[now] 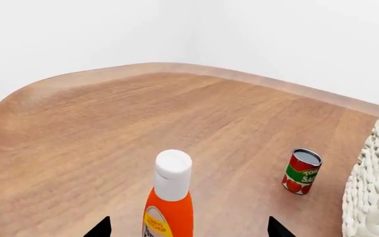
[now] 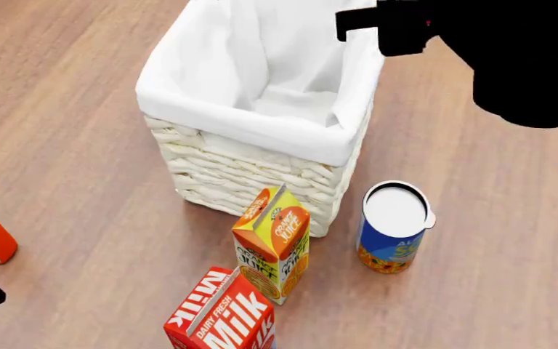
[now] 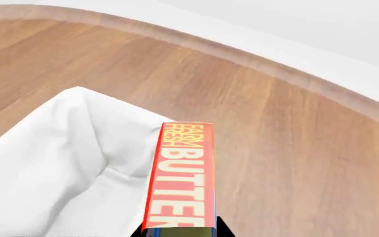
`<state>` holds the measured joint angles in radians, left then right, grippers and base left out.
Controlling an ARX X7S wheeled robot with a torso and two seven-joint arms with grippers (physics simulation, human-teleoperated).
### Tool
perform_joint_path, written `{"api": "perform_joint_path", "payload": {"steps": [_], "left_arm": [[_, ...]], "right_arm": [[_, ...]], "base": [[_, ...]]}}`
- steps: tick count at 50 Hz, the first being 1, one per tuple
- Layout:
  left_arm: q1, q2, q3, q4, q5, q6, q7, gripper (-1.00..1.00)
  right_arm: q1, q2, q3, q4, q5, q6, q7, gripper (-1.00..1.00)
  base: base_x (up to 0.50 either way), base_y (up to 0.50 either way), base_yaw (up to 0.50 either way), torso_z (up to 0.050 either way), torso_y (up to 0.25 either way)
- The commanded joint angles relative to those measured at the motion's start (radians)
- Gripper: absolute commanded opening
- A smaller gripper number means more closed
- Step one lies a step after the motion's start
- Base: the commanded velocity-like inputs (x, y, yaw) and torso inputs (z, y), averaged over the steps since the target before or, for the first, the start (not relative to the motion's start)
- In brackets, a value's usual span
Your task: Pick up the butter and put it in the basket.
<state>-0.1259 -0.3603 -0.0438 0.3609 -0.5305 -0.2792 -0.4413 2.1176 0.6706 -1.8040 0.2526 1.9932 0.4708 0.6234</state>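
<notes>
Gripping the butter (image 3: 179, 180) in my right gripper (image 3: 183, 232), I hold the slim red box above the basket (image 2: 250, 174), its white "BUTTER" lettering running along the face toward my wrist camera. From that camera the box hangs over the white cloth liner (image 3: 51, 163), close to the far rim, with the wooden table (image 3: 295, 148) stretching away beyond it to a rounded edge. In the head view my right arm is a black silhouette over the basket's far right corner, and the butter itself is hidden there. Outward from the basket, an orange juice carton (image 2: 273, 243) stands just in front of its near wall, a blue can with a white lid (image 2: 394, 227) stands to the right of that carton, and a red-and-white milk carton (image 2: 223, 316) sits nearer to me. My left gripper (image 1: 188, 229) hovers with its two dark fingertips (image 1: 99, 228) spread wide apart, clasping nothing; an orange bottle with a white cap (image 1: 170, 197) stands upright between them in the wrist view. A tomato sauce can (image 1: 301, 172) stands farther off, near the woven wall of the basket.
</notes>
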Motion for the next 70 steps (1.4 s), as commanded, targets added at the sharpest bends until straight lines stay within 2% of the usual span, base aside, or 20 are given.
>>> {"api": "perform_joint_path", "payload": {"steps": [1,14,27,47,57,70], "left_arm": [[-0.005,0.000,0.000,-0.008,-0.004,0.005,0.000,1.00],[0.001,-0.006,-0.001,0.004,-0.010,-0.001,-0.007,1.00],[-0.004,-0.010,-0.008,0.003,-0.021,-0.005,-0.013,1.00],[0.007,-0.021,-0.019,0.027,-0.041,-0.018,-0.026,1.00],[0.013,-0.021,-0.013,0.034,-0.041,-0.017,-0.029,1.00],[0.023,-0.026,-0.015,0.047,-0.049,-0.024,-0.037,1.00]], "right_arm": [[-0.008,-0.153,0.019,0.192,-0.077,0.039,-0.160,-1.00],[-0.033,-0.255,0.010,0.296,-0.106,0.070,-0.337,-1.00],[-0.061,-0.305,0.012,0.346,-0.118,0.083,-0.458,-1.00],[-0.131,-0.339,0.020,0.431,-0.115,0.062,-0.498,-1.00],[-0.149,-0.388,0.015,0.535,-0.121,0.071,-0.545,-1.00],[-0.187,-0.505,-0.009,0.770,-0.134,0.114,-0.673,-1.00]], "base": [[0.00,0.00,0.00,0.010,0.000],[0.00,0.00,0.00,0.000,0.002],[0.00,0.00,0.00,0.001,0.002],[0.00,0.00,0.00,0.001,0.002],[0.00,0.00,0.00,0.000,0.001],[0.00,0.00,0.00,0.001,0.002]]}}
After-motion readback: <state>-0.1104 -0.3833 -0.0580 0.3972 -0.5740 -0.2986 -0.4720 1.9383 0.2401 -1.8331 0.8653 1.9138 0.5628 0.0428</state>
